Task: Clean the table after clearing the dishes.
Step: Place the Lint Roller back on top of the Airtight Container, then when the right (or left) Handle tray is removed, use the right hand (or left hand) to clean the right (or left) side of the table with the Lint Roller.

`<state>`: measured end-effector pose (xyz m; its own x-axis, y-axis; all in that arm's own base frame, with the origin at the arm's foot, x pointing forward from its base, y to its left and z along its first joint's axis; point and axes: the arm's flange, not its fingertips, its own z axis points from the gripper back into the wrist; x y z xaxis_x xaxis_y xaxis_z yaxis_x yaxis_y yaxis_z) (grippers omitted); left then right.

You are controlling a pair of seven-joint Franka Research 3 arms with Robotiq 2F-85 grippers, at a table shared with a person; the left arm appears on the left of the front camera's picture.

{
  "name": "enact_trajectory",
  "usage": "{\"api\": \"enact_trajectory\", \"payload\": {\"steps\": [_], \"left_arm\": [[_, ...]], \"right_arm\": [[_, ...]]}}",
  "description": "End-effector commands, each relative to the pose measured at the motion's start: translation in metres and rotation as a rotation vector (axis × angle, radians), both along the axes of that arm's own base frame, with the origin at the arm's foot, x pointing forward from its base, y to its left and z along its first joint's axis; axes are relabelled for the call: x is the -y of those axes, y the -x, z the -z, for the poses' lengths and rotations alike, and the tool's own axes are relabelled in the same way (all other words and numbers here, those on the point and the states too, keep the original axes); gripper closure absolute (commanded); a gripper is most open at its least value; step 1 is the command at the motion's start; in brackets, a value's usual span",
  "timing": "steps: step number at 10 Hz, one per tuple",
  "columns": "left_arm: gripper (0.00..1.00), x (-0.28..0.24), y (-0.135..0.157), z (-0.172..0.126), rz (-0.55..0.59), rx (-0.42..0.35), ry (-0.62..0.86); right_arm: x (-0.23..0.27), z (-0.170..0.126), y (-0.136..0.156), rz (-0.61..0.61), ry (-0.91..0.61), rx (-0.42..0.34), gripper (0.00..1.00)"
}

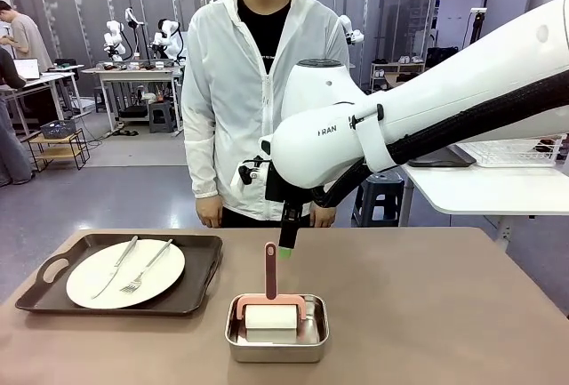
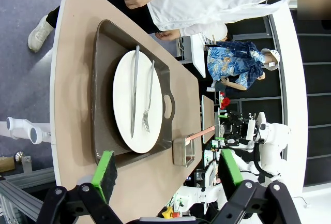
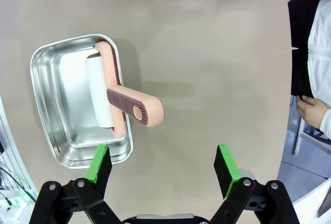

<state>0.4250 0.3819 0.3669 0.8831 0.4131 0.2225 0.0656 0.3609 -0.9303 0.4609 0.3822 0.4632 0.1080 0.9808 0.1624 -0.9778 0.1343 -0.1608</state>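
Note:
The table (image 1: pixel 427 305) has a taupe-brown top. At its left stands a dark brown tray (image 1: pixel 200 274) holding a white plate (image 1: pixel 98 283) with a knife (image 1: pixel 116 267) and a fork (image 1: pixel 147 268). My right gripper (image 1: pixel 285 248) hangs open just above and behind the pink roller's handle (image 1: pixel 270 265). In the right wrist view that gripper (image 3: pixel 163 164) is open, with the roller handle (image 3: pixel 137 107) ahead of it and nothing between its fingers. My left gripper (image 2: pixel 168 175) is open and empty, off to the side of the tray (image 2: pixel 103 43) and plate (image 2: pixel 124 125).
A small steel pan (image 1: pixel 311 336) with the pink roller stands at the table's front middle, also in the wrist views as the pan (image 3: pixel 49 105) and pan (image 2: pixel 181 151). A person (image 1: pixel 258 92) stands at the far edge, hands down. A white side table (image 1: pixel 480 185) is at right.

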Motion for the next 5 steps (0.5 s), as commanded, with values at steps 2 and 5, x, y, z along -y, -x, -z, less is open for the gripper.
{"api": "enact_trajectory", "payload": {"steps": [2,5], "left_arm": [[0.0,-0.0009,0.0032,-0.0024,0.001,0.004,-0.008],[0.0,-0.0009,0.0032,-0.0024,0.001,0.004,-0.008]], "right_arm": [[-0.0022,-0.0015,0.0022,-0.005,0.0,0.001,0.0],[-0.0022,-0.0015,0.0022,-0.005,0.0,0.001,0.0]]}}
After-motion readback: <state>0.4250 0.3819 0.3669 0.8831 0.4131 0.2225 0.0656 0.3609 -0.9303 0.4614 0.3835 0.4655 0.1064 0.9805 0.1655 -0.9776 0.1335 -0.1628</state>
